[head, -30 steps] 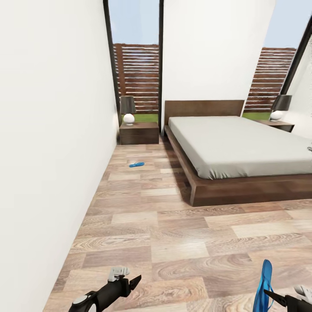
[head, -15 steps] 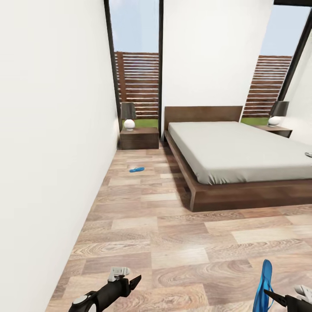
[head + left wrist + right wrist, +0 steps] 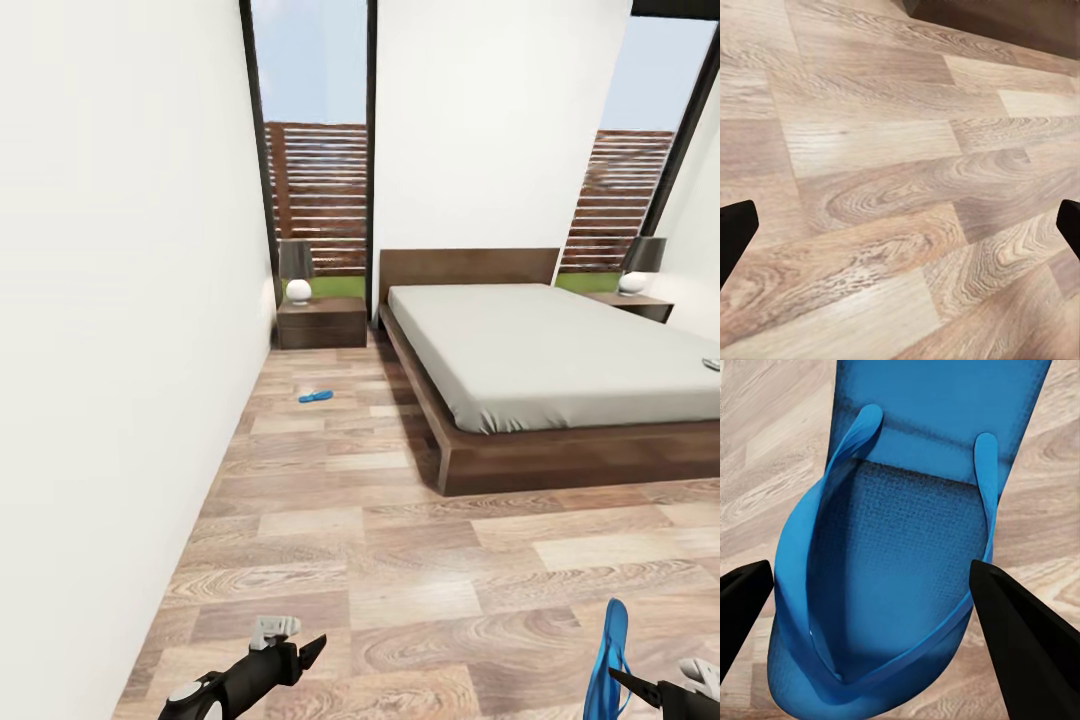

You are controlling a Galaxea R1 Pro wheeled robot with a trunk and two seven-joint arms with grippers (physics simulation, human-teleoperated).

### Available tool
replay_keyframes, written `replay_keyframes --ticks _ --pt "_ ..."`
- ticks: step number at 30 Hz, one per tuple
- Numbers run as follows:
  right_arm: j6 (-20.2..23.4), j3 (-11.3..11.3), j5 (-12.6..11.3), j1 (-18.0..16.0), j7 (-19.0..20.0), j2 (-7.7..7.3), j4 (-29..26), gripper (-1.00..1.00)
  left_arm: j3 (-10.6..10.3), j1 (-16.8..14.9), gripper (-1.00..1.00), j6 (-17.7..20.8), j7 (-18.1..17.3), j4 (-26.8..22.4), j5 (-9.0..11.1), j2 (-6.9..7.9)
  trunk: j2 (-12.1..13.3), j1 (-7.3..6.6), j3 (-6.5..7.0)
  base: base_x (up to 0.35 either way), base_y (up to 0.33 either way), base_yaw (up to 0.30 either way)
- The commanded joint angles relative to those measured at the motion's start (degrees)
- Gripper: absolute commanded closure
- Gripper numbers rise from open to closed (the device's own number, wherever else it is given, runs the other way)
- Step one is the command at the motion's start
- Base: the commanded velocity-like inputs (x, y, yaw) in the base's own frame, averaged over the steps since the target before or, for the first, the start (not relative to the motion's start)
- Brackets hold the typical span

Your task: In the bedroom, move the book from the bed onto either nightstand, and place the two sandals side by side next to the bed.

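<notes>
No legible text (none on any surface)

White plaster wall [image 3: 110, 330] runs along my left. Grey-brown wood-plank floor [image 3: 400, 560] ahead. Two tall dark-framed windows [image 3: 318, 150] show slatted brown fencing, grass and blue sky. White-based table lamp with dark shade [image 3: 297, 268] stands below.

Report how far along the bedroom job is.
Nothing looks finished. In hand: the right pincer holds one sandal; the left pincer is open. Left: the second sandal lies apart on the floor beside the bed; the book isn't identifiable.
</notes>
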Motion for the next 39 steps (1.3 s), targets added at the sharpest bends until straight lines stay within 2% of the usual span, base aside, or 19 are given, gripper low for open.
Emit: replay_keyframes --ticks 1,19,30,33,36,37,38,39 --pt "0.6 0.21 -0.52 -0.02 0.18 -0.02 0.01 1.0 -0.13 -0.02 -1.0 0.53 -0.03 -0.07 0.6 0.05 0.39 -0.24 0.13 0.0 0.0 0.0" --pt "0.63 0.21 -0.52 -0.02 0.2 -0.04 0.01 1.0 -0.13 -0.02 -1.0 0.49 -0.03 -0.07 0.6 0.05 7.61 -4.19 3.36 0.0 0.0 0.0" --pt "1.19 0.6 -0.04 -0.02 0.82 -0.09 0.09 1.0 -0.12 -0.02 -1.0 0.48 -0.03 -0.02 0.6 0.05 7.61 -4.19 3.36 0.0 0.0 0.0" --pt "1.3 0.78 2.36 -0.02 2.41 0.07 0.33 1.0 -0.13 -0.02 -1.0 0.52 -0.05 0.01 0.62 0.05 7.61 -4.19 3.36 0.0 0.0 0.0" --pt "0.99 0.88 7.08 -0.02 4.64 1.14 2.33 1.0 -0.13 -0.02 -1.0 0.53 -0.06 0.23 0.62 0.05 7.61 -4.19 3.36 0.0 0.0 0.0" --pt "0.91 0.86 8.63 -0.02 4.8 2.66 3.06 1.0 -0.13 -0.02 -1.0 0.51 -0.08 0.5 0.59 0.05 7.61 -4.19 3.36 0.0 0.0 0.0" --pt "0.86 0.8 9.92 -0.02 4.86 4.79 3.47 1.0 -0.16 -0.02 -1.0 0.52 -0.1 0.74 0.6 0.05 7.61 -4.19 3.36 0.0 0.0 0.0" --pt "0.84 0.75 10.4 -0.02 4.82 5.92 3.62 1.0 -0.17 -0.02 -1.0 0.51 -0.1 0.82 0.58 0.05 7.61 -4.19 3.36 0.0 0.0 0.0"
